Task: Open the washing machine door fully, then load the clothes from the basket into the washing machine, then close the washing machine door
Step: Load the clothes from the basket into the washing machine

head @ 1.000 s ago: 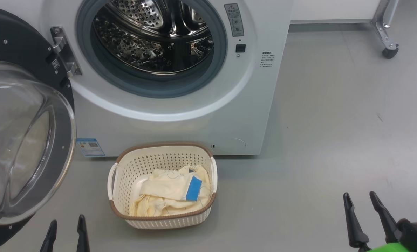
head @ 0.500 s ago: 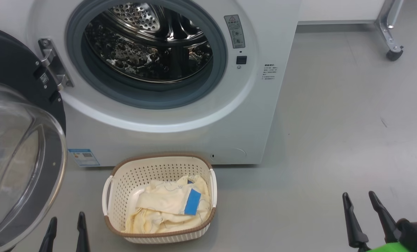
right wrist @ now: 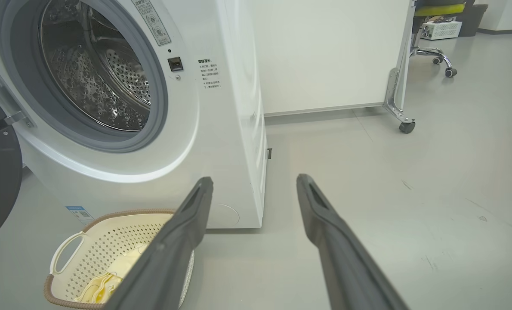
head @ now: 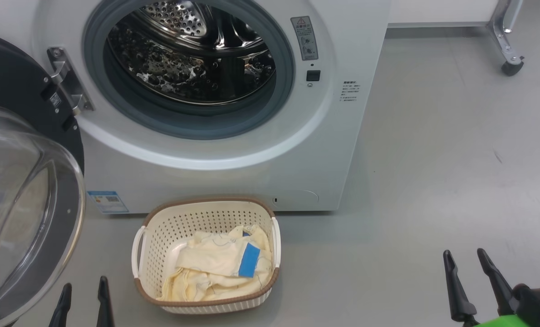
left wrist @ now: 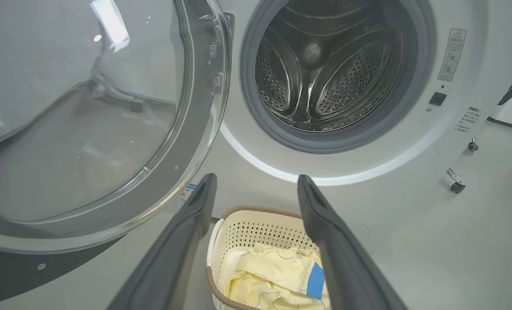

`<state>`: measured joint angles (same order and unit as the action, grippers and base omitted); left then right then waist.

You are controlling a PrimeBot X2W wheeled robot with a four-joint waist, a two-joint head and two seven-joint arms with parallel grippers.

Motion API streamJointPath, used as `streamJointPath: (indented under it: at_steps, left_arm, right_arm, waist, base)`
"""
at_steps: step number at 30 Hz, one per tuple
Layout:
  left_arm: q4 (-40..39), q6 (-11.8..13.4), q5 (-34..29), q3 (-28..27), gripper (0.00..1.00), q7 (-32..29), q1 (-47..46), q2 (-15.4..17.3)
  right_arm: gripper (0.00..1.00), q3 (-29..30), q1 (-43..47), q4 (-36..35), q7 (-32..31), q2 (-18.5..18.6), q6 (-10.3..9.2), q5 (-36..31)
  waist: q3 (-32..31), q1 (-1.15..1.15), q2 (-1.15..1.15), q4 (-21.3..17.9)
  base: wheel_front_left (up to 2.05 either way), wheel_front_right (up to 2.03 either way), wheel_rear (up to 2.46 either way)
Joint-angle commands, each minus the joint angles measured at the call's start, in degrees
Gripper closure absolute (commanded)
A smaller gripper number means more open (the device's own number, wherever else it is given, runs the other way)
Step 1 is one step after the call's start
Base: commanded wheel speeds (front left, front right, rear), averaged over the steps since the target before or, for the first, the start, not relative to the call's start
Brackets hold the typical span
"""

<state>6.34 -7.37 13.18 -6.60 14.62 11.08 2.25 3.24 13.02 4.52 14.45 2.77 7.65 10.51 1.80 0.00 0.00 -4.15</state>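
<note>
Slumping in perf. plastic basket [head: 161,227], soft cream clothes [head: 215,268], domed glass door [head: 16,204]

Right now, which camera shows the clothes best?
The head view: the clothes lie whole in the basket. The left wrist view cuts them off at its edge; the right wrist view shows just a sliver.

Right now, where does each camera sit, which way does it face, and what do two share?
Head view: on the head, looking down at the washing machine and basket; left gripper and right gripper at bottom corners.
Left wrist view: left wrist, facing the open door and drum; own fingers spread.
Right wrist view: right wrist, facing the machine's right corner and floor; own fingers spread.
Shared: both wrist views catch the basket holding clothes.
</note>
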Motion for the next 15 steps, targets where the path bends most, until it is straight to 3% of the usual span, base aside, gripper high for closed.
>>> streamJointPath:
  at_steps: [1, 15]
  left_arm:
    - [-1.6, -0.1, 0.5, -1.7, 0.00, 0.4, -2.2, 0.6]
    - [-0.4, 0.6, 0.7, 3.0, 0.00, 0.4, -3.6, 0.6]
  right_arm:
    - [0.00, -1.3, -2.3, -1.5, 0.5, 0.6, -0.16, 0.2]
    - [0.00, -1.7, -4.1, -1.0, 0.5, 0.2, -0.16, 1.5]
  waist:
    - [0.3, 0.00, 0.00, -0.1]
    - [3.7, 0.00, 0.00, -0.8]
  base:
    - [0.00, 0.00, 0.00]
    - [0.00, 0.00, 0.00]
